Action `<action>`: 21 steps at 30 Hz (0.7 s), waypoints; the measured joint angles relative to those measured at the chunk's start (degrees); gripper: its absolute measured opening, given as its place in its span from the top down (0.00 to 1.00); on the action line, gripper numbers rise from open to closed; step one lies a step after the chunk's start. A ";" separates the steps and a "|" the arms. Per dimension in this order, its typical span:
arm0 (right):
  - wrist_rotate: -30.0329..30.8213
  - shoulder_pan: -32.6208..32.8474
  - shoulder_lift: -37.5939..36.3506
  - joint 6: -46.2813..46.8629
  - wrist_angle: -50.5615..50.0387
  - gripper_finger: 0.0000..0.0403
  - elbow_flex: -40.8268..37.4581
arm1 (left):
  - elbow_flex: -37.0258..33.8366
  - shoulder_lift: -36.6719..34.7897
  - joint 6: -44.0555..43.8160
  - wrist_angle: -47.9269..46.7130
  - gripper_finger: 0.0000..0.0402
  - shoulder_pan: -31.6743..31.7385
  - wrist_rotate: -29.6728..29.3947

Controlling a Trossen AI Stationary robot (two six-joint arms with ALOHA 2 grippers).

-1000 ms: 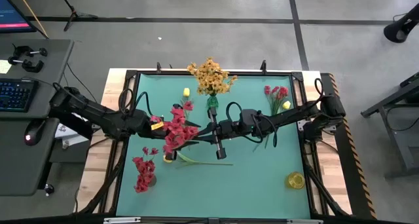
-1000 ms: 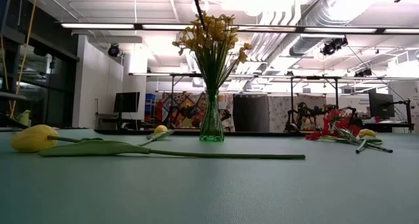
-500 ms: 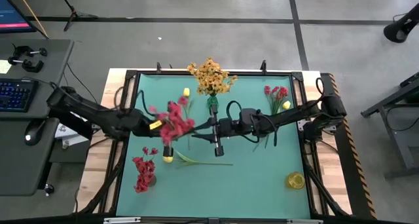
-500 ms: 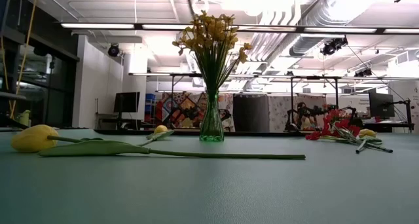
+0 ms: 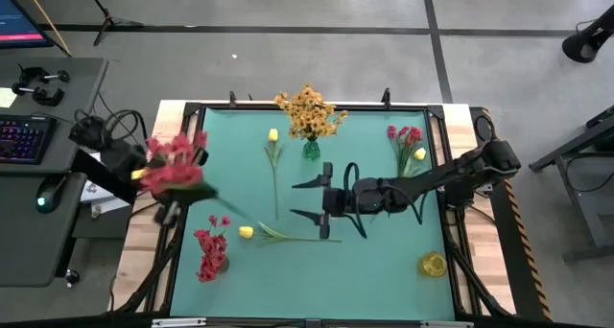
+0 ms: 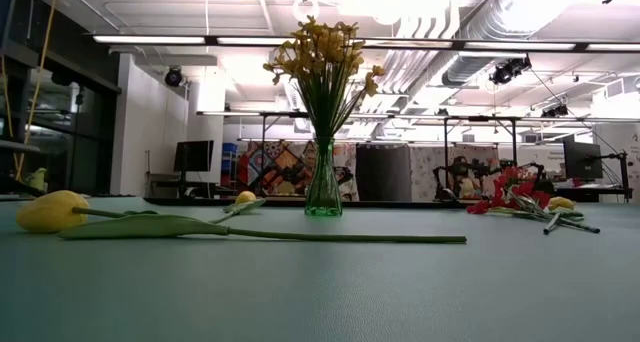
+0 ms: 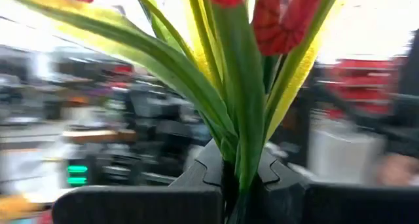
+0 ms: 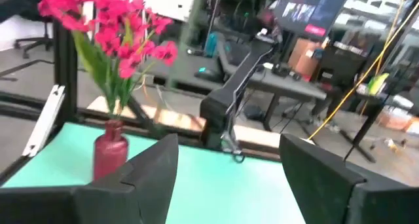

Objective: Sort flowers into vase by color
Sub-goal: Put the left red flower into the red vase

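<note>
Above the table's (image 5: 384, 280) left edge, beyond the red vase (image 5: 220, 264), the left claw (image 7: 239, 185) clamps red flowers (image 5: 175, 162) for sorting; right claw (image 5: 309, 199) gapes empty near the green vase (image 5: 311, 150).

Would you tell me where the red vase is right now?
In the high view, the red vase stands at the mat's front-left corner, holding red flowers, beside the lying yellow tulip.

A: We see a matt, smooth teal mat (image 5: 384, 270) with bare wood edging (image 5: 144, 261). Green vase (image 6: 323, 194) looks like glossy clear glass.
B: We agree; red vase (image 8: 110, 157) glossy too, gripper fingers (image 8: 147, 165) matt black plastic.
</note>
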 joint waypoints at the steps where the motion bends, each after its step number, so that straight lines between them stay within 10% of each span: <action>1: 0.19 0.37 -0.14 0.49 -0.94 0.37 -0.01 | 0.00 -0.82 -0.67 -1.79 1.00 -1.10 1.65; 6: 0.33 1.99 -0.24 2.06 -3.65 0.36 -0.01 | -0.02 -2.27 3.98 -3.21 1.00 -6.92 -0.42; 14: 0.31 3.56 -0.24 5.36 -7.45 0.36 -0.01 | 2.36 -1.50 23.73 0.89 1.00 -13.19 -31.95; 21: 0.28 4.45 -0.24 6.76 -11.01 0.36 -0.01 | 7.54 0.49 13.04 -13.25 1.00 -20.27 -51.19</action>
